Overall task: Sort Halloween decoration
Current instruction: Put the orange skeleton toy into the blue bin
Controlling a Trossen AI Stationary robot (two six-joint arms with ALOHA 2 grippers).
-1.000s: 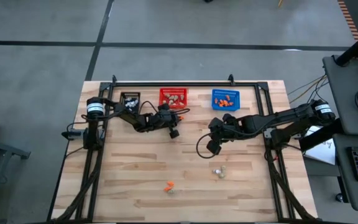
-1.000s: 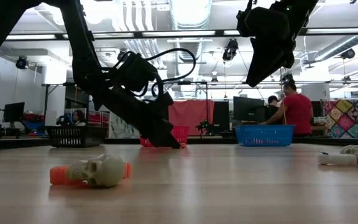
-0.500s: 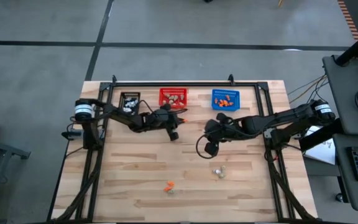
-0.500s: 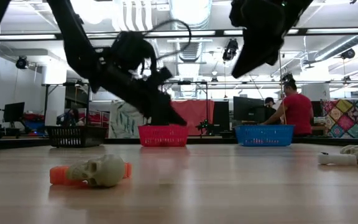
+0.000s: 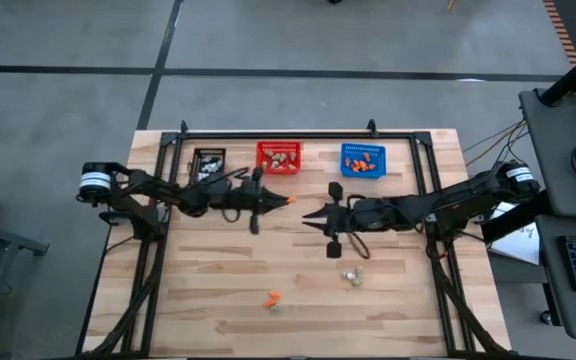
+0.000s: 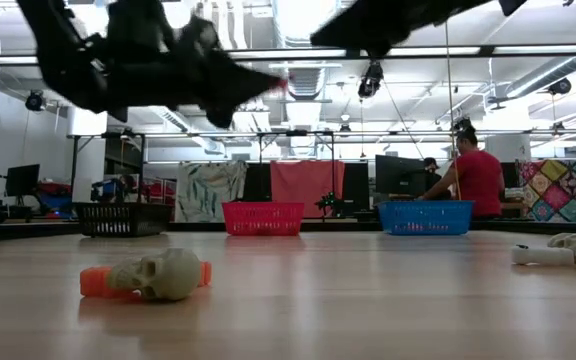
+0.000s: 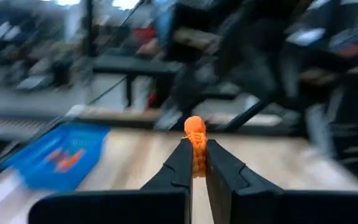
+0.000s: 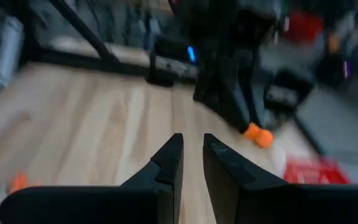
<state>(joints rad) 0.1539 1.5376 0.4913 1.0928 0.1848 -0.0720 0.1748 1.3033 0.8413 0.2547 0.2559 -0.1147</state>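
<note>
My left gripper hangs level above the table's middle, pointing toward the right edge, shut on a tiny orange trinket. My right gripper faces it, level and pointing left, its fingers a narrow gap apart with nothing between them. Both show high up in the low view. On the near part of the table lie an orange piece with a beige skull and beige-grey pieces. More trinkets fill the baskets. My left gripper pinches the orange trinket between its two fingertips, holding it by its lower part. The top of the trinket sticks out past the fingertips. The fingers lie level, pointing toward the table's right side, and the trinket is lifted clear of the table.
Along the far edge stand a black basket, a red basket and a blue basket inside a black frame. The two grippers' tips are close to each other. A person sits in the room behind.
My left gripper has risen from in front of the red basket and tipped from pointing down to level, pointing right, as the arm stretched out. My right gripper has also risen, tipped level and moved toward the table's left. The trinkets on the table stayed put.
</note>
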